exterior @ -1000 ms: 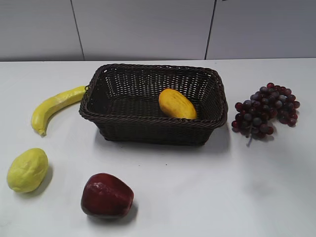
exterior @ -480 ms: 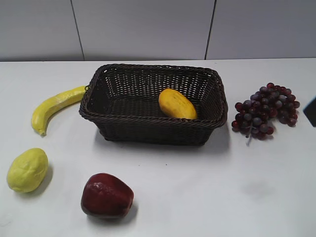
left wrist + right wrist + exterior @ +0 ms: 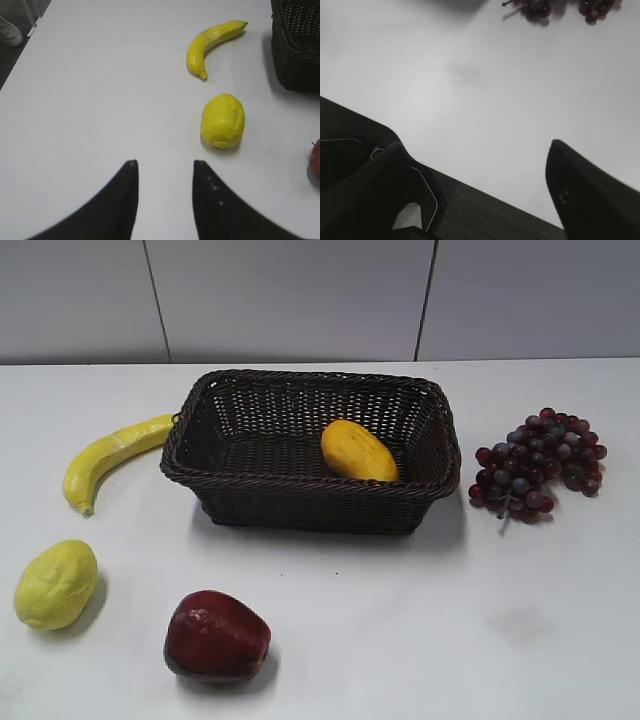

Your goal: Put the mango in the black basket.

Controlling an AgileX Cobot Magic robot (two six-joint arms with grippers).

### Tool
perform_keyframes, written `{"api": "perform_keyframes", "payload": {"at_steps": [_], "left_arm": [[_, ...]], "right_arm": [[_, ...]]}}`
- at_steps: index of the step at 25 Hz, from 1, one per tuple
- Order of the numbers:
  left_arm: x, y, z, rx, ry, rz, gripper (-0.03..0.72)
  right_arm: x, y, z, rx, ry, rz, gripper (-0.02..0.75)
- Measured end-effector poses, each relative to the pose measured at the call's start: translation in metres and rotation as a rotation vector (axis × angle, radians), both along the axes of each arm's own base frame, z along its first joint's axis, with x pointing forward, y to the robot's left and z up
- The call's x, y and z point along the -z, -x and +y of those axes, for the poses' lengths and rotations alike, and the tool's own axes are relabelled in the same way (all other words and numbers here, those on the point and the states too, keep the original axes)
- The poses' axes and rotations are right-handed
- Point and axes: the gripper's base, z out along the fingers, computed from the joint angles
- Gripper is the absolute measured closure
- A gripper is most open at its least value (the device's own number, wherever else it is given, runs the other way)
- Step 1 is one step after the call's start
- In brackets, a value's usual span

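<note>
You see the mango (image 3: 358, 451) lying inside the black basket (image 3: 300, 502), in its right half, tilted with one end toward the back wall and resting against the right-front part of the basket floor. The basket stands at the middle of the table (image 3: 400, 620), toward the far edge.

A banana (image 3: 108, 454) lies left of the basket with its upper tip just beside the basket's left rim; whether they touch cannot be told. A lemon (image 3: 56, 583) sits near the left edge of the table, well apart from the basket. A dark red apple (image 3: 216, 635) sits toward the near edge, in front of the basket's left half. A bunch of grapes (image 3: 540, 462) lies to the right of the basket, near it but apart.

Neither arm appears in the exterior view.

In the left wrist view, the left gripper (image 3: 164, 170) hangs over bare table surface, its two dark fingers spread with a clear gap between them and nothing held. The lemon (image 3: 223, 120) lies ahead of it to the right, the banana (image 3: 211, 42) beyond that.

In the right wrist view, the right gripper (image 3: 475, 145) has its fingers set wide apart and holds nothing. It is over bare table, with the grapes (image 3: 560, 7) at the top of the view.
</note>
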Motion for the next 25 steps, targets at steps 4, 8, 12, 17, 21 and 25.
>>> {"api": "perform_keyframes", "payload": {"at_steps": [4, 8, 12, 17, 21, 25], "left_arm": [[0.000, 0.000, 0.000, 0.000, 0.000, 0.000, 0.416], [0.000, 0.000, 0.000, 0.000, 0.000, 0.000, 0.416], [0.000, 0.000, 0.000, 0.000, 0.000, 0.000, 0.416], [0.000, 0.000, 0.000, 0.000, 0.000, 0.000, 0.416], [0.000, 0.000, 0.000, 0.000, 0.000, 0.000, 0.416], [0.000, 0.000, 0.000, 0.000, 0.000, 0.000, 0.416]], "right_arm": [[0.019, 0.012, -0.006, 0.003, -0.026, -0.056, 0.072], [0.027, 0.015, -0.008, 0.008, -0.016, -0.045, 0.082], [0.029, 0.015, -0.008, 0.011, -0.012, -0.039, 0.134], [0.029, 0.015, -0.008, 0.012, -0.013, -0.039, 0.198], [0.029, 0.015, -0.008, 0.012, -0.012, -0.039, 0.213], [0.027, 0.018, -0.010, 0.017, -0.025, -0.066, 0.214]]}}
